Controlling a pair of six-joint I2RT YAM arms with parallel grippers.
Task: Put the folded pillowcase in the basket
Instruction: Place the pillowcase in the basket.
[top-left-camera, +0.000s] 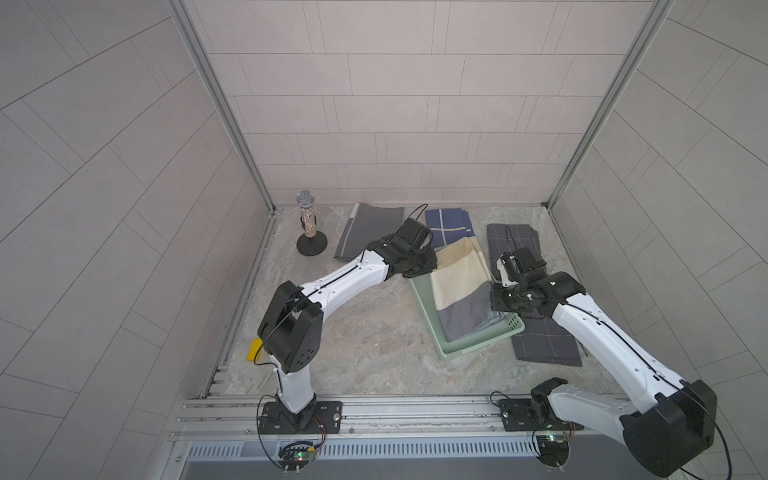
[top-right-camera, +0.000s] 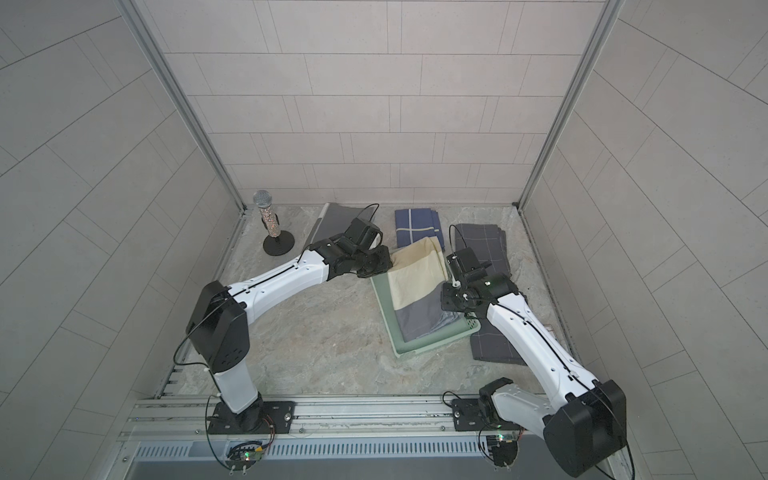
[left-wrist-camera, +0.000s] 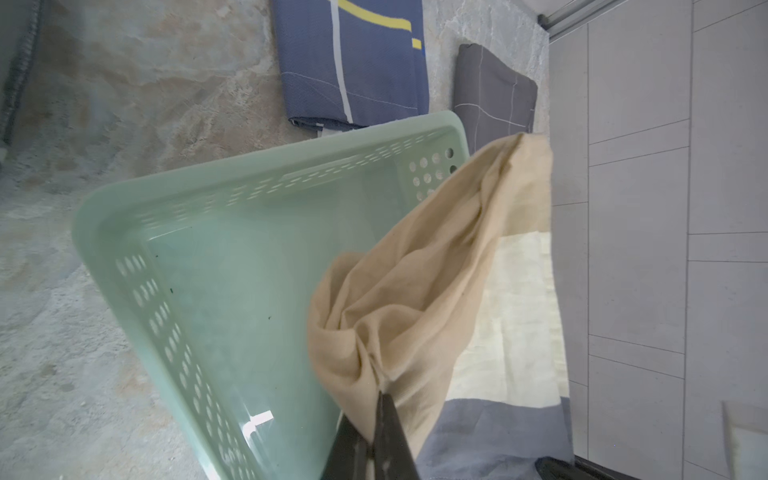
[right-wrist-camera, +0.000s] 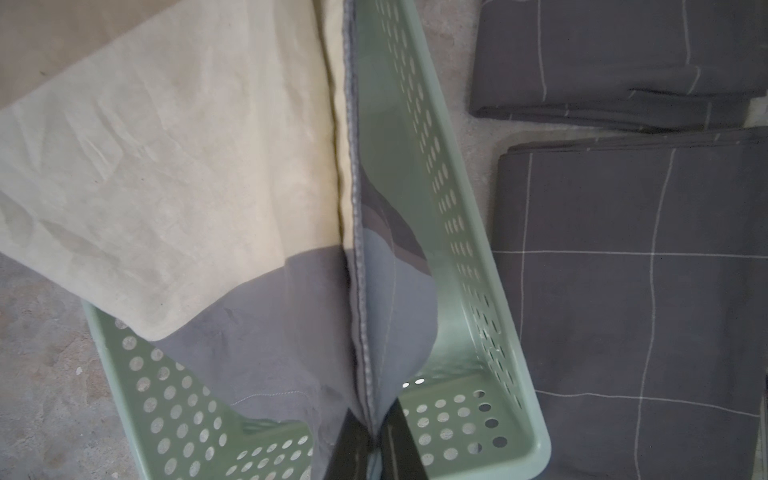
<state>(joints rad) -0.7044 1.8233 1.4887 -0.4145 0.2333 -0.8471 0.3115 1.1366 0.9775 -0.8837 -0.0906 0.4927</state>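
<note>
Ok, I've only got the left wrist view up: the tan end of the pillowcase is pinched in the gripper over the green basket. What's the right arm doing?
Observer: The right gripper is shut on the grey end of the pillowcase, above a corner of the basket.
Operator: Anything next to the basket on that side?
Observer: Yes, a second dark checked cloth lies folded close beside the basket, on its right.
Operator: And off to the far left?
Observer: A microphone stands upright on a round base in the far left corner.
</note>
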